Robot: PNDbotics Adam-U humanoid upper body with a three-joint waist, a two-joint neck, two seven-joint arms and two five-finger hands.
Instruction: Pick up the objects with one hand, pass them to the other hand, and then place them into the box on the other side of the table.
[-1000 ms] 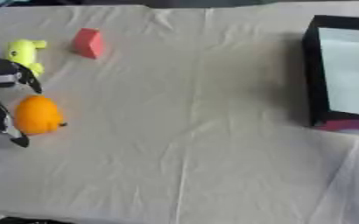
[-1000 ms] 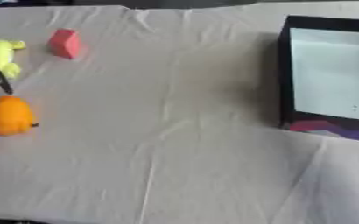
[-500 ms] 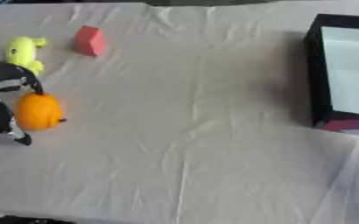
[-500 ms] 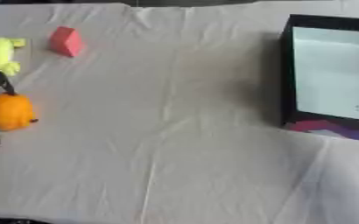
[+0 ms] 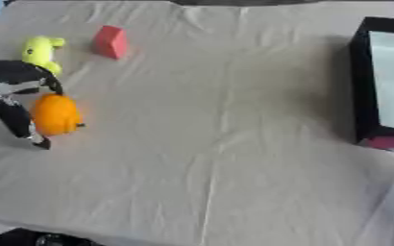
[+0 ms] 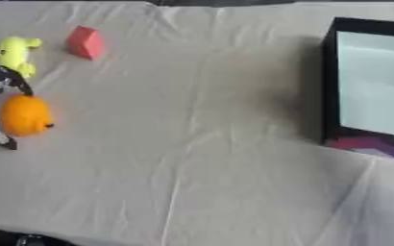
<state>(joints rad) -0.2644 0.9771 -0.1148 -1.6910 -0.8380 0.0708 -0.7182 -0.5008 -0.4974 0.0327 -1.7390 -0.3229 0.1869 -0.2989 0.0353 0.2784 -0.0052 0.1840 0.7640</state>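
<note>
The orange (image 5: 55, 114) is round and bright, lying on the cloth-covered table (image 5: 217, 144) at its left edge, with the left hand (image 5: 11, 96) curled around it, fingers (image 5: 19, 124) below and above touching it. The hand's palm is cut off by the frame edge. Just beyond the fingers lies a yellow toy (image 5: 41, 52), farther off a red block (image 5: 110, 42), and the black box (image 6: 364, 86) sits well apart at the right.

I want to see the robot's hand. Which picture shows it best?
The left eye view: the left hand shows with its fingers curled around the orange fruit. The right eye view cuts it off at the edge.
</note>
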